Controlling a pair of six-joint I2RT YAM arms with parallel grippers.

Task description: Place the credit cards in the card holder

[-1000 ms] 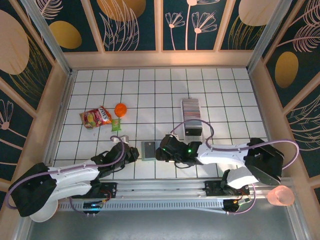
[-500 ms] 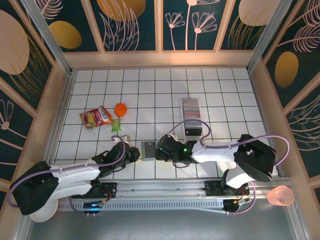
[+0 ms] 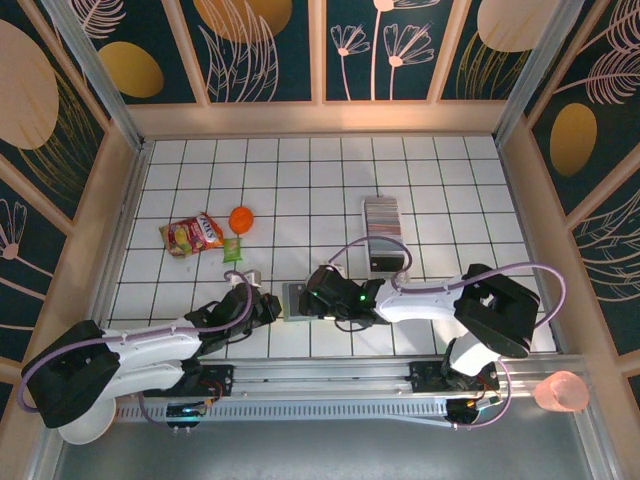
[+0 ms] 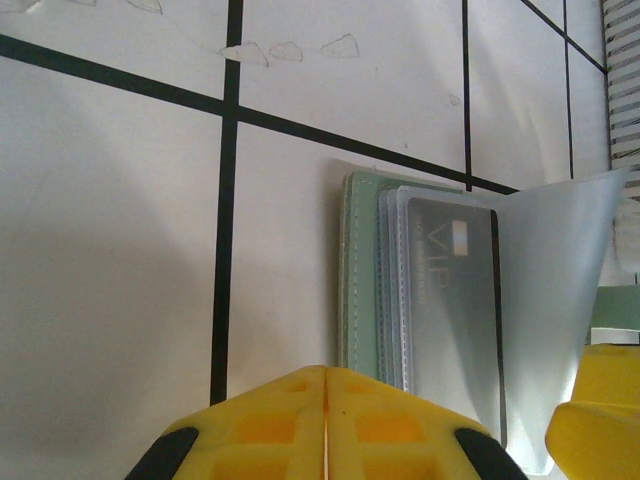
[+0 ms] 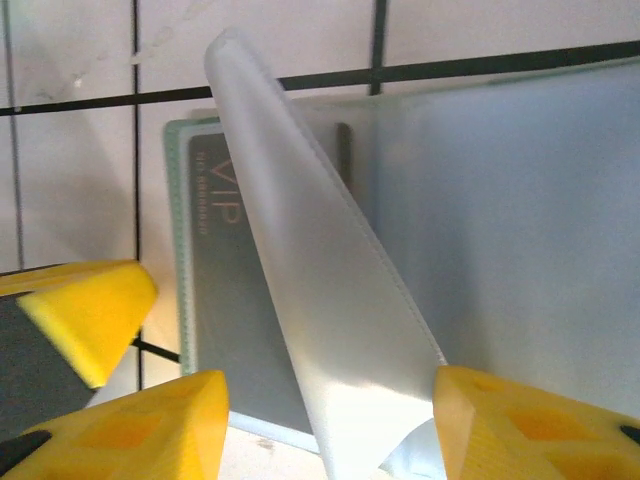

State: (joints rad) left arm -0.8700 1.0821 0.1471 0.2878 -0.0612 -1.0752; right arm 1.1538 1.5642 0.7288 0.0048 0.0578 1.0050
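RISK: frosted translucent sleeve leaf (image 5: 310, 280) stands loose between right gripper (image 5: 330, 405) spread jaws, may flop over grey VIP card (image 4: 450, 300) | LEFT: left gripper (image 4: 327, 420) fingers together, sage-green folding card holder (image 4: 358, 280) just ahead, could slide | UNCLEAR: whether left pins holder; striped credit cards (image 3: 382, 215) beyond right gripper, uncountable

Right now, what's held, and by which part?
Nothing clamped: right gripper, open, straddles the raised clear leaf of the card holder; left gripper shut at its edge.
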